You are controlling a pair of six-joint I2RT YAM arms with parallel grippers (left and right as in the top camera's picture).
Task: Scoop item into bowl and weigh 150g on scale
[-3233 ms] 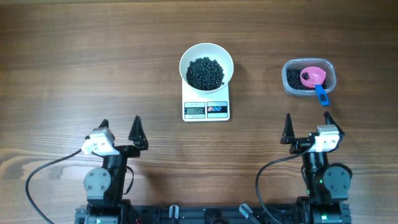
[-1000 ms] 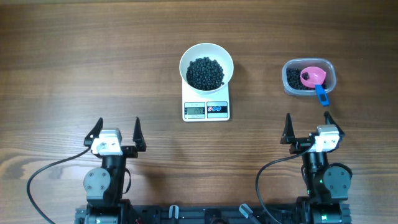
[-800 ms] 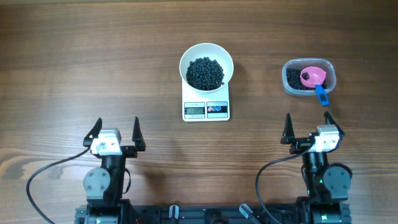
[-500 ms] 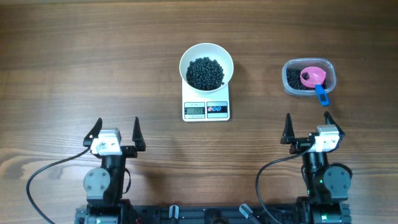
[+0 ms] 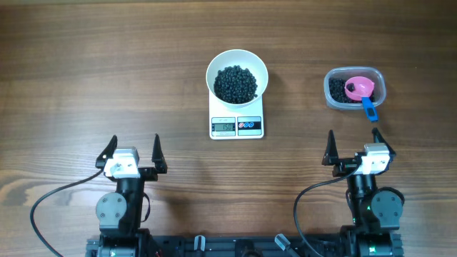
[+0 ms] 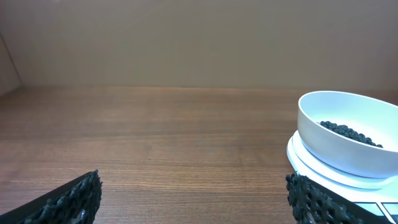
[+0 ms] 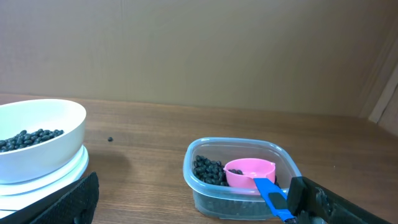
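Pincers first: the left pincer (image 5: 135,140) and the right pincer (image 5: 353,135) both hang wide open and empty over the near counter (image 5: 107,64), well apart from everything. Beyond them the scale (image 5: 236,118) carries the bowl (image 5: 213,71), with the item (image 5: 235,83) heaped dark inside it. The display is too small to read, so the step looks like checking the weight: best to touch nothing while reading. Farther right, the pink scoop (image 5: 359,87) lies in the clear tub (image 5: 383,86), ready for any top-up.

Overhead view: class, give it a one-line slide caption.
White bowl of black pellets sits on the scale; pink scoop lies in the clear tub.
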